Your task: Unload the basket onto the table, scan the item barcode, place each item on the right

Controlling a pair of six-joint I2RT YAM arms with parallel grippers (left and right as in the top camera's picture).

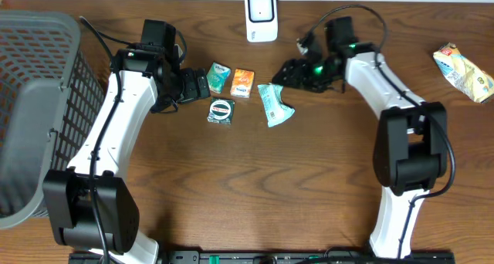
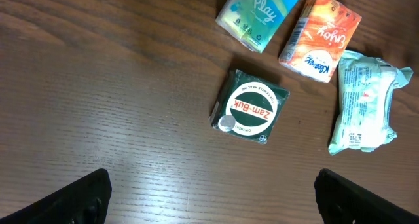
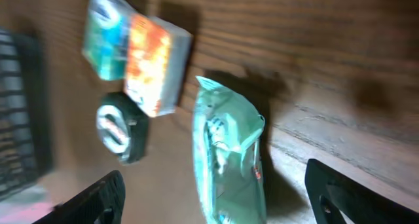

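Note:
A pale green wipes pack (image 1: 274,104) lies on the wooden table, also in the right wrist view (image 3: 229,152) and the left wrist view (image 2: 363,103). My right gripper (image 1: 289,72) hovers just above and right of it, open; in its own view (image 3: 219,201) the fingers stand wide on either side of the pack without touching it. A white barcode scanner (image 1: 262,15) stands at the back centre. My left gripper (image 1: 193,85) is open with only bare table between its fingers (image 2: 209,201). A square green Zam-Buk tin (image 2: 251,109) lies ahead of it.
A teal tissue pack (image 1: 219,77) and an orange tissue pack (image 1: 242,82) lie side by side left of the wipes pack. A grey mesh basket (image 1: 31,102) fills the left edge. A yellow packet (image 1: 463,72) lies at the far right.

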